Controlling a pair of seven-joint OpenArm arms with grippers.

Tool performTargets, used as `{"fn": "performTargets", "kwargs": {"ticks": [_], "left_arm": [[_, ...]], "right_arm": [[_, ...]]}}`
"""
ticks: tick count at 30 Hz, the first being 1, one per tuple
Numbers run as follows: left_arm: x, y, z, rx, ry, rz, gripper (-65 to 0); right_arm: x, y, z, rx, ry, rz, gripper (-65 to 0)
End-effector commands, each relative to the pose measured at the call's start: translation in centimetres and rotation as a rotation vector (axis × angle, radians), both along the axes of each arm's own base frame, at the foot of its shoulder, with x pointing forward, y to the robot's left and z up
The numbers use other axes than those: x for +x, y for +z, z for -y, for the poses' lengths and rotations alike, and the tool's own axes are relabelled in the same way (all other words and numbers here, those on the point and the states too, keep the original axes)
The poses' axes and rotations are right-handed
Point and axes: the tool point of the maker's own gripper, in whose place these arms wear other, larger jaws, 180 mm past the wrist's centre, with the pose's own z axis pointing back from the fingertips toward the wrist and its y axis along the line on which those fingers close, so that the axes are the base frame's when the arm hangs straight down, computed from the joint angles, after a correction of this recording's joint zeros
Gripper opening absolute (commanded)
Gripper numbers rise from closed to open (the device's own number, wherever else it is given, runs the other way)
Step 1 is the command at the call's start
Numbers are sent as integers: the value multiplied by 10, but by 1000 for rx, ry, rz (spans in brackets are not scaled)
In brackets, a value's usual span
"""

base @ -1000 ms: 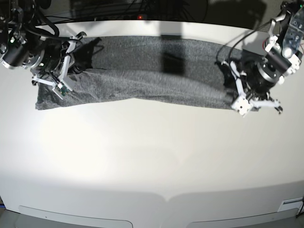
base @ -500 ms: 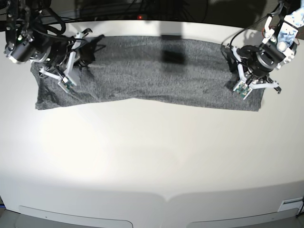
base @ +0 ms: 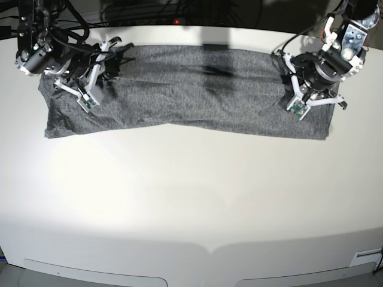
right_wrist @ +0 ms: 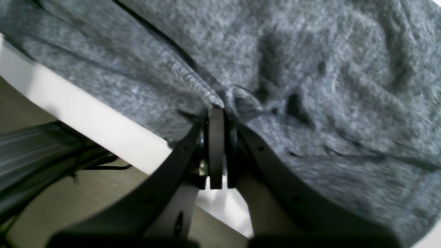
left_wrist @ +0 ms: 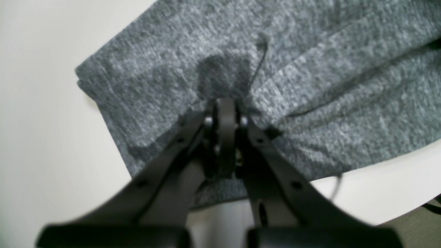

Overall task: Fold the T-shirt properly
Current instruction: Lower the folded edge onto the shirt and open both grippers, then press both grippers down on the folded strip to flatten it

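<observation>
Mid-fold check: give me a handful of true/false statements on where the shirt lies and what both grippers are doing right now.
1. The T-shirt lies as a long band across the far side of the table. True.
2. The left gripper is wide open above bare table. False: its fingers are shut, pinching grey fabric near one end of the shirt.
3. The right gripper is shut on a fold of the shirt. True.
4. Both arms work at the same end of the shirt. False: they are at opposite ends.
5. The shirt carries a large printed logo. False: the visible fabric is plain mottled grey.
</observation>
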Motion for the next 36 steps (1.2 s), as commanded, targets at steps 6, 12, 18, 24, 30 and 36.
{"fn": "performTargets", "kwargs": {"ticks": [6, 12, 18, 24, 30, 36], "left_arm": [[5, 5, -6, 22, 8, 11, -462], [4, 3, -31, 186, 13, 9, -415], [9, 7, -43, 258, 27, 35, -415], [20, 19, -65, 386, 72, 117, -415], [28, 27, -68, 367, 123, 176, -415], [37, 34, -57, 297, 116, 239, -415]], "right_arm": [[4, 6, 1, -5, 13, 24, -472], [5, 6, 3, -11, 13, 25, -472], [10, 10, -1, 10, 9, 57, -472], [10, 9, 0, 5, 10, 52, -472], [16, 27, -13, 45, 36, 107, -472], [24, 58, -40, 170, 69, 196, -472]]}}
